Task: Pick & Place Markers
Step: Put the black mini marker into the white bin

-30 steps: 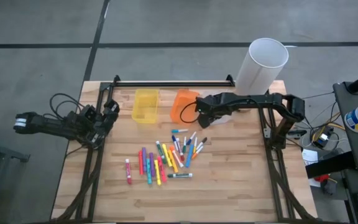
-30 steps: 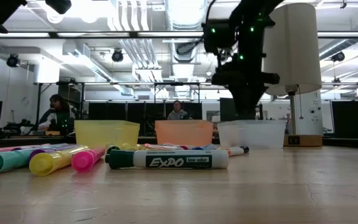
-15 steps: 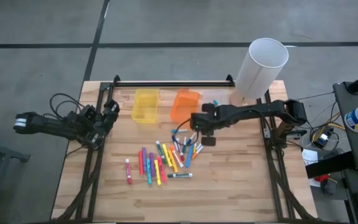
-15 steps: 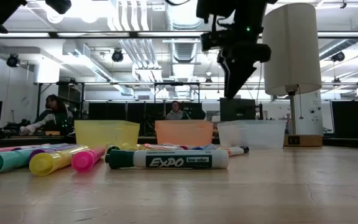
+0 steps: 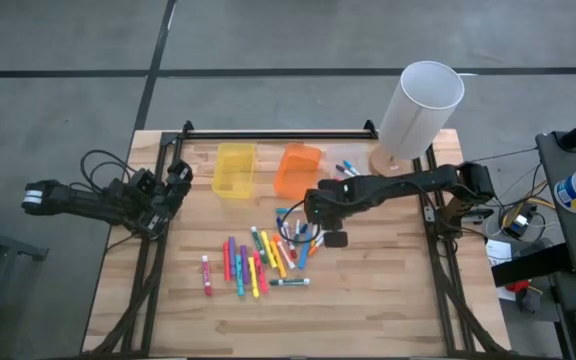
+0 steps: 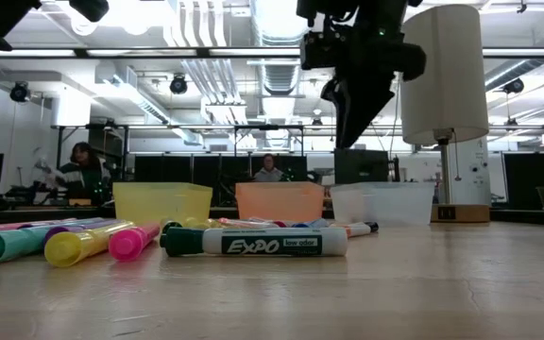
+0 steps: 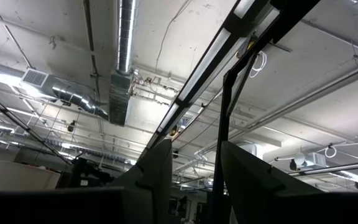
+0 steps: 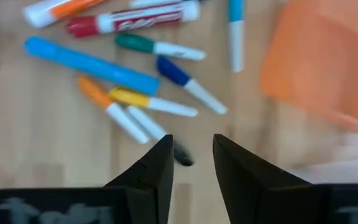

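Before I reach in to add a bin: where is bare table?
Bare: the near strip below the markers and the right side below the white cylinder. Crowded: the middle, where the right end effector hovers beside the orange bin.

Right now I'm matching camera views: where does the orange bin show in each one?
High view: orange bin at table's back centre, right of the yellow bin.
Low view: orange bin mid-picture, again right of the yellow bin.
Left wrist view: not in it.
Right wrist view: orange bin at right edge, blurred.
Shared landmark: yellow bin.

"EXPO low odor" on the green-capped marker (image 6: 253,243) lying nearest, low view
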Robot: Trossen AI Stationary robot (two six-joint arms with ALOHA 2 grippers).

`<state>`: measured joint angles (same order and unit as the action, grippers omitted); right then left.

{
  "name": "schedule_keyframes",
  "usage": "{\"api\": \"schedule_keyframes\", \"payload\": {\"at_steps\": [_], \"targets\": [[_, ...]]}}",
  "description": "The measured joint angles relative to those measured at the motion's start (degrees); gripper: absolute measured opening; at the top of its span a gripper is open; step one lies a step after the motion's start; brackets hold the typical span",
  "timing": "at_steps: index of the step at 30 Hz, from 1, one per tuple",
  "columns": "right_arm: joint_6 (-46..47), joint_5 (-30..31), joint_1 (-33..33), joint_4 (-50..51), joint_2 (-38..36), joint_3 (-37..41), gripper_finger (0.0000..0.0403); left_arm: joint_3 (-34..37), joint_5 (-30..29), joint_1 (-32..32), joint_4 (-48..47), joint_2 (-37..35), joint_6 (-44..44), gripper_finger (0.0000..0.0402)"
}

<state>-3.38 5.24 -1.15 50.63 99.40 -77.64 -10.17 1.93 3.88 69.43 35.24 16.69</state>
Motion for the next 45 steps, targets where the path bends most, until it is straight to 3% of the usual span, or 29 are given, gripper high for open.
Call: {"api": "schedule_keyframes", "payload": {"at_steps": [23, 45], "targets": [[-3.28, -2.95, 0.02, -10.09, 0.06, 12.38, 0.0098, 0.0, 0.15, 0.01, -0.09, 0.02, 0.02, 0.0133], [-5.7, -2.26, 2.25, -21.32, 0.07, 19.18, 0.0125, 0.0, 0.24, 0.0, -0.95, 0.17, 0.04, 0.0133]]}}
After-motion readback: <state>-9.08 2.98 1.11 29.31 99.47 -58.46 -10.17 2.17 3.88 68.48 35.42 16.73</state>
